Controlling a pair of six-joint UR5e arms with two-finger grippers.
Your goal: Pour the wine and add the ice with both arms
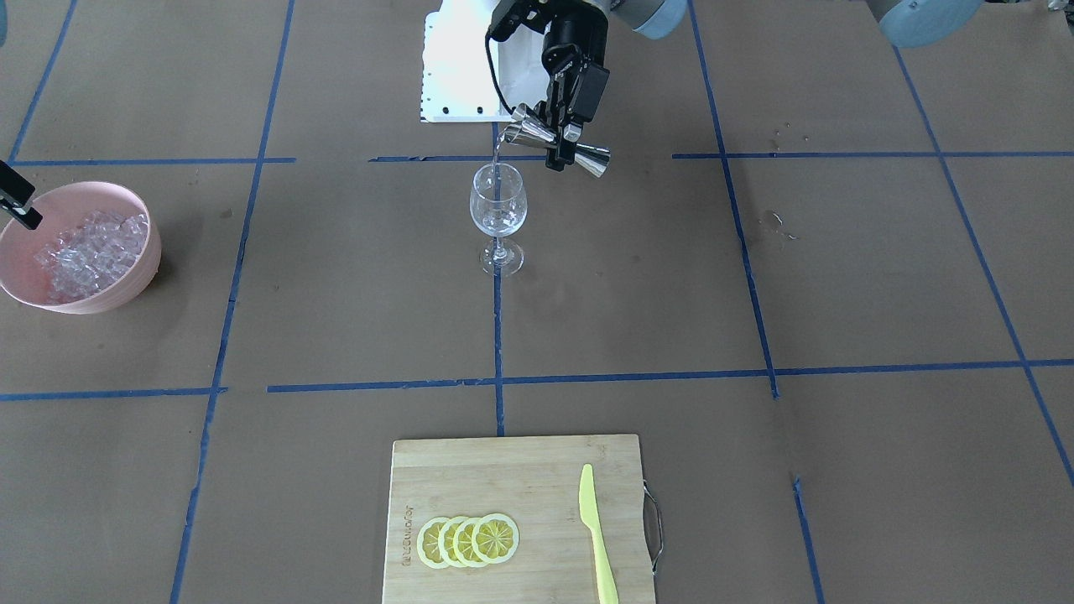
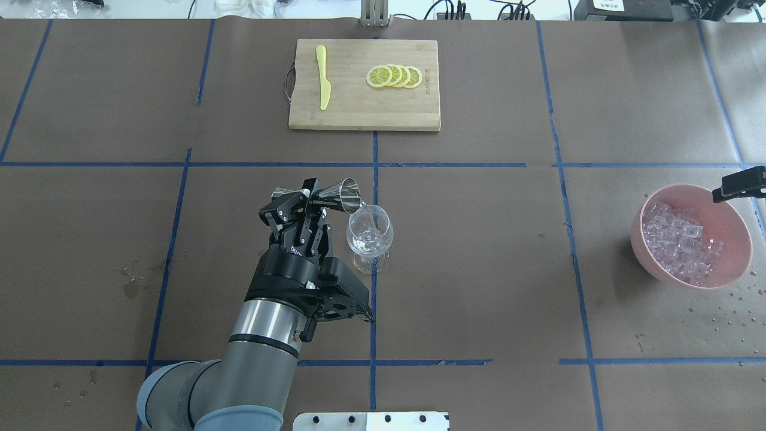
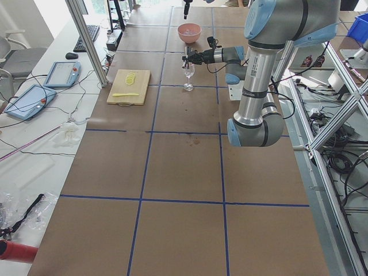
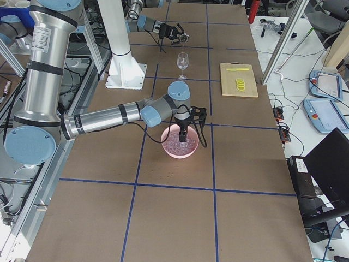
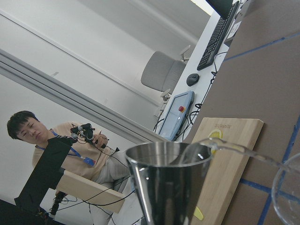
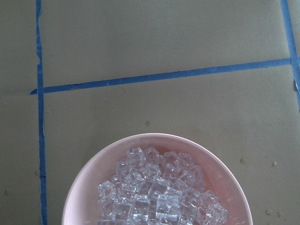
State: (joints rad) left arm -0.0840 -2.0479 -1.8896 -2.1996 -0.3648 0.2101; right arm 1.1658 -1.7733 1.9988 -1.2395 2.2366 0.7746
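Overhead exterior: left gripper (image 2: 311, 203), clamped on the tilted jigger (image 2: 336, 196) at the wine glass's (image 2: 370, 233) 10 o'clock, may spill its thin stream (image 1: 497, 151) past the rim if it drifts; right gripper (image 2: 739, 184), opening indiscernible, hangs above ice (image 2: 679, 242) in the pink bowl (image 2: 694, 187) at 3 o'clock.

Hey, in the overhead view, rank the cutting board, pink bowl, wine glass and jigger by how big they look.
1. cutting board
2. pink bowl, somewhat smaller
3. wine glass and jigger: too close to rank. The jigger is lifted nearer the camera and partly hidden in the left gripper.
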